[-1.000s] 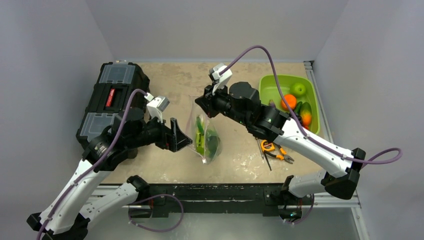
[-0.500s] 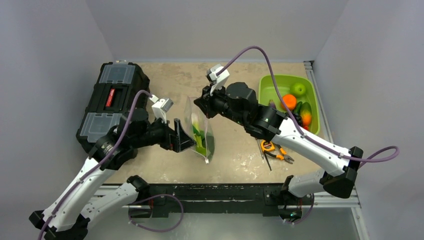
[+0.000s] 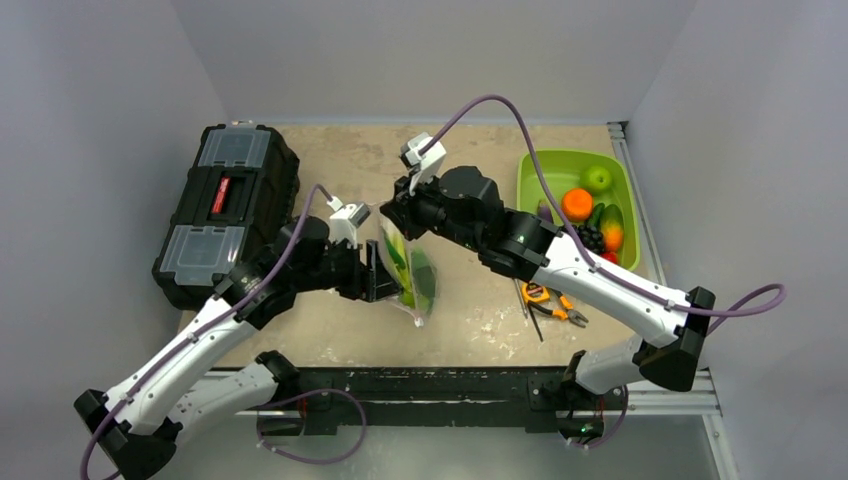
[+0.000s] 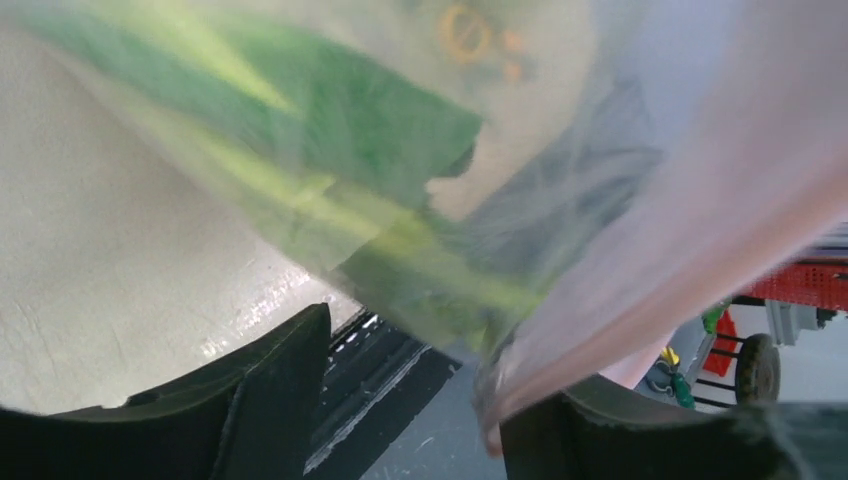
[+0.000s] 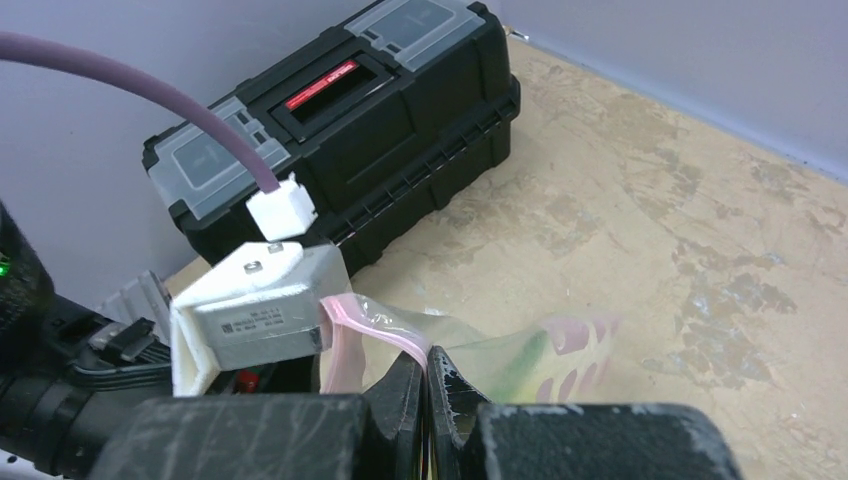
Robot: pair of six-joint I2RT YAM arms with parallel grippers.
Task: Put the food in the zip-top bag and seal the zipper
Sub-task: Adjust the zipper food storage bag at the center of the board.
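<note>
The zip-top bag [image 3: 408, 272] hangs upright over the table with the leafy green food [image 3: 412, 275] inside it. My right gripper [image 3: 398, 212] is shut on the pink zipper [image 5: 372, 328] at the bag's top edge; in the right wrist view its gripper [image 5: 428, 372] pinches the strip. My left gripper [image 3: 385, 282] is open at the bag's left side. In the left wrist view the food [image 4: 400, 140] shows blurred through the plastic above the open gripper [image 4: 420, 420], and the pink strip [image 4: 740, 210] lies against the right finger [image 4: 640, 440].
A black toolbox [image 3: 225, 205] stands at the back left and also shows in the right wrist view [image 5: 350, 130]. A lime-green bin [image 3: 545, 175] with round fruits is at the back right. Orange-handled pliers [image 3: 550, 300] lie to the right of the bag.
My left gripper has moved right, up to the bag's side. My right gripper has shifted slightly left, still holding the bag's top, and the bag has swung with it.
</note>
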